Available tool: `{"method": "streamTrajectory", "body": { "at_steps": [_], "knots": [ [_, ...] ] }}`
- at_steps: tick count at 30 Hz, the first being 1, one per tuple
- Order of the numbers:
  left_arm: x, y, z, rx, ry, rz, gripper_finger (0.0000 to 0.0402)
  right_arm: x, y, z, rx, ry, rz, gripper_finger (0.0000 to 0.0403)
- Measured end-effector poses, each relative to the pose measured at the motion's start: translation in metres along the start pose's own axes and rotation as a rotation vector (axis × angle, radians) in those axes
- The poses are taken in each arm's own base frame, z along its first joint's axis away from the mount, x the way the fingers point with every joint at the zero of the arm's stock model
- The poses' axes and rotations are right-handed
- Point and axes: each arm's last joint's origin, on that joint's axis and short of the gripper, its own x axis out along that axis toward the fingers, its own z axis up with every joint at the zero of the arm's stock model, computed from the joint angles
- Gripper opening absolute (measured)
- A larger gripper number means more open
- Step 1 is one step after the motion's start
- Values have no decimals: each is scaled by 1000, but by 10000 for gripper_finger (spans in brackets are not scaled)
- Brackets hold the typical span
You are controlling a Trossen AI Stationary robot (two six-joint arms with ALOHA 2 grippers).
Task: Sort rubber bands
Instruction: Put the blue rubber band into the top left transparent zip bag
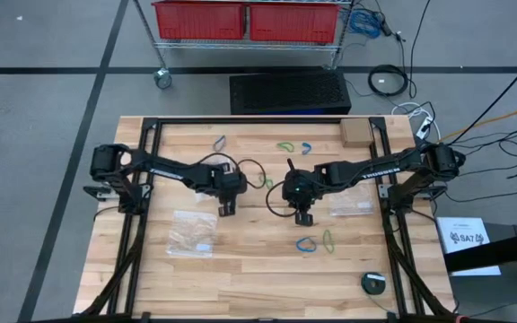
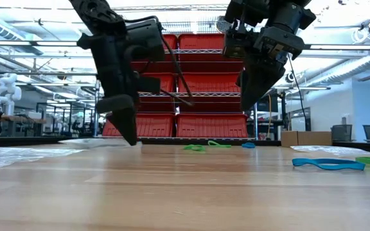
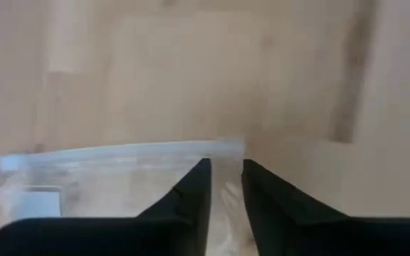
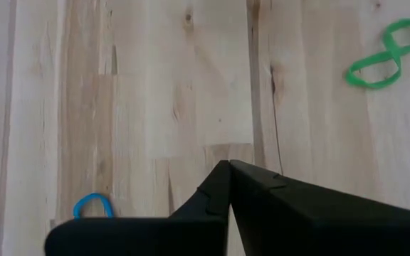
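Rubber bands lie loose on the wooden table: a teal one (image 1: pixel 220 143), a green one (image 1: pixel 285 146) and a blue one (image 1: pixel 304 148) toward the far edge, and a blue one (image 1: pixel 307 244) and a green one (image 1: pixel 328 240) nearer. My left gripper (image 3: pixel 225 165) points steeply down, open by a narrow gap. Its tips are low over one end of a clear plastic bag (image 3: pixel 105 174) that lies flat on the table. My right gripper (image 4: pixel 228 163) is shut on nothing and hangs above the table's middle (image 1: pixel 304 219), clear of the blue band (image 4: pixel 93 206) and the green band (image 4: pixel 384 64). My left gripper comes at the clear bag from above, with its fingertips (image 3: pixel 199 174) over the bag's end next to the zip strip (image 3: pixel 119 151). Whether they touch the bag I cannot tell.
A second clear bag (image 1: pixel 353 205) lies under the right arm. A small cardboard box (image 1: pixel 355 133) sits at the far right of the table, and a round dark object (image 1: pixel 373 283) at the near right. Black frame rails (image 1: pixel 146 135) border the table. Red bins (image 2: pixel 204 125) stand beyond the far edge.
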Motion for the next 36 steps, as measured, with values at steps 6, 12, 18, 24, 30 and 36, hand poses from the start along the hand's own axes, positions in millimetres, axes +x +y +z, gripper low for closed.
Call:
{"method": "streamTrajectory", "body": {
  "at_steps": [6, 12, 18, 24, 30, 36],
  "knots": [
    [-6, 0, 1, 37, -21, -12, 140, 0, 0, 0, 0, 1, 4, 0],
    [-34, 7, 6, 71, -105, 15, 154, 0, 0, -1, 3, 14, 3, 0],
    [-39, 51, -4, -50, -36, 257, 145, 0, 0, -2, 11, 24, 2, 0],
    [-5, 96, -30, -150, 96, 165, 81, 0, 0, -2, 10, 24, 1, 0],
    [11, 105, -41, -207, 62, 28, 8, 0, 0, -2, 5, 23, 1, 0],
    [6, 108, -56, -456, 210, 214, 4, 0, 0, -2, 12, 24, 1, 0]
  ]
}}
